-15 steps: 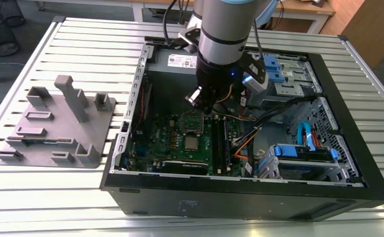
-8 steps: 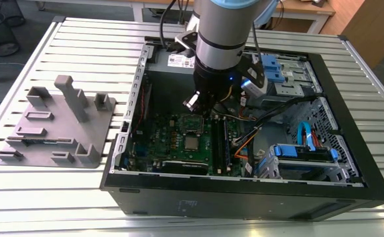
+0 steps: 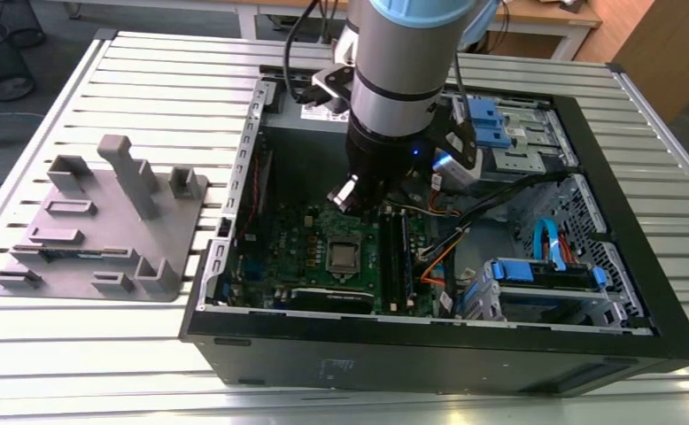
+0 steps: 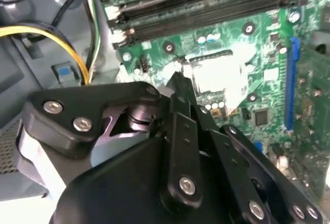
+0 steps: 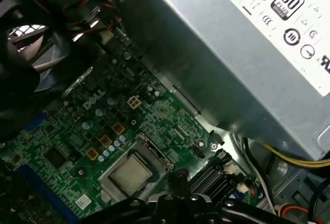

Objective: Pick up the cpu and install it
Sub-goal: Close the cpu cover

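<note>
An open black desktop computer case [image 3: 439, 350] lies on its side on the slatted metal bench [image 3: 156, 71], right of centre in the exterior view. The arm reaches down into it, its black claw [image 3: 362, 199] hanging just above the green circuit board [image 3: 303, 239] near the frame's middle. The claw is clenched shut; in the second wrist view its black linkage [image 4: 180, 146] crowds the lower half of the frame.

The small square cpu with its shiny silver metal top [image 5: 129, 171] appears to sit already inside the rectangular metal-framed socket [image 5: 109, 184], low and left of centre in the first wrist view, just beyond the claw's edge. In the exterior view the same chip [image 3: 344, 255] shows in the board's middle, apart from the claw. A matte grey plastic holder [image 3: 96, 230] rests on the bench at the left. The grey metal power supply box [image 5: 247, 59] fills the first wrist view's upper right.
</note>
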You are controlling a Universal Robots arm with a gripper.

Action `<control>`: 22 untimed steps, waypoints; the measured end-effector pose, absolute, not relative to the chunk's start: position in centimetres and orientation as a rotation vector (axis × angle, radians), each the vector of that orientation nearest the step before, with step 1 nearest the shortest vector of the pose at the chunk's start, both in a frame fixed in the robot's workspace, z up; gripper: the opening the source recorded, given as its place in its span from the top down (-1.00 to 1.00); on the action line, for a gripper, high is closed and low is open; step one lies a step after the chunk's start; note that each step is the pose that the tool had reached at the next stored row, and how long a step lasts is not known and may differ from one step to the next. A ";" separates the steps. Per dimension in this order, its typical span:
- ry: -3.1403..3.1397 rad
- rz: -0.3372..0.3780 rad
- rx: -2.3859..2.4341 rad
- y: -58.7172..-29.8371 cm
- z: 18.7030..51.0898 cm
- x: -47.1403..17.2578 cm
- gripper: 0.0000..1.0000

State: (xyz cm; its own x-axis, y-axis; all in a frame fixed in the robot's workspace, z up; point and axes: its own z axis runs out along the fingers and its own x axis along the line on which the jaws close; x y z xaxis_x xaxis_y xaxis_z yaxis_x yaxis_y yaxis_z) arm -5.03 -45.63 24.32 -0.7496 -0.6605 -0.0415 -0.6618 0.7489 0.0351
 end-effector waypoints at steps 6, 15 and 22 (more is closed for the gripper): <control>2.913 0.071 -1.105 -46.0 24.3 -5.0 0.79; 2.916 0.057 -1.109 -45.4 24.2 -5.0 0.79; 2.917 0.039 -1.124 -45.4 24.2 -5.0 0.79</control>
